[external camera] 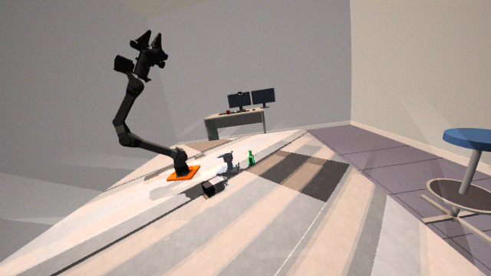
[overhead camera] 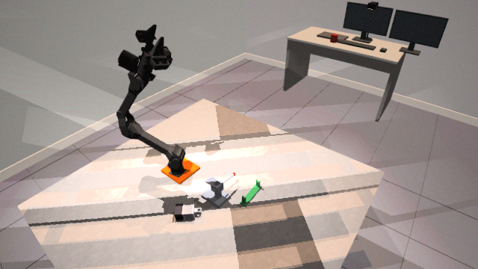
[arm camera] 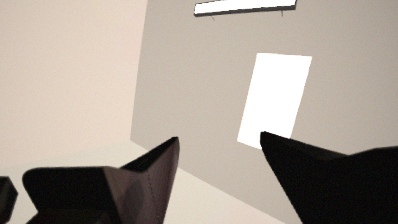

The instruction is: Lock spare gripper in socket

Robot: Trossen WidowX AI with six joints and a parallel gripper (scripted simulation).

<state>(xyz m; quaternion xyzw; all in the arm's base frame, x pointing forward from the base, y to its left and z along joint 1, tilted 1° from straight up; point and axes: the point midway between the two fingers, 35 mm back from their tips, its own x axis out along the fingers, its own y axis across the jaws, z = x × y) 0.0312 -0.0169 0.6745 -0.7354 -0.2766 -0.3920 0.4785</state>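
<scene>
Your black, wedge-tipped parallel-jaw gripper (overhead camera: 156,34) (external camera: 153,37) (arm camera: 219,139) is raised high above the table, its fingers parted with a gap between the tips and nothing grasped. In the wrist view, you see pale walls and a bright white rectangular panel (arm camera: 278,95) beyond the fingertips. Behind the fingers, your black jointed arm (overhead camera: 128,102) (external camera: 124,109) bends down to a flat orange base plate (overhead camera: 180,181) (external camera: 195,169) on the pale, striped table (overhead camera: 149,246) (external camera: 215,238).

Well below your fingers, near that plate, stands the grey mount (overhead camera: 217,190) (external camera: 229,162), with its block-like upright on a flat foot. The thin lock pin with a red end (overhead camera: 234,174) (external camera: 232,152) is at the mount, its red end sticking out to one side; you cannot tell how deep it sits. The spare gripper, a black and light-grey boxy body (overhead camera: 187,212) (external camera: 214,186), lies on the table near the mount, apart from it and undocked. On the mount's other side is a long green holder with upright ends (overhead camera: 251,193) (external camera: 251,158). Farthest from your fingers, a pale-topped desk (overhead camera: 299,36) (external camera: 234,119) carries two dark monitors (overhead camera: 367,19) (external camera: 239,100).
</scene>
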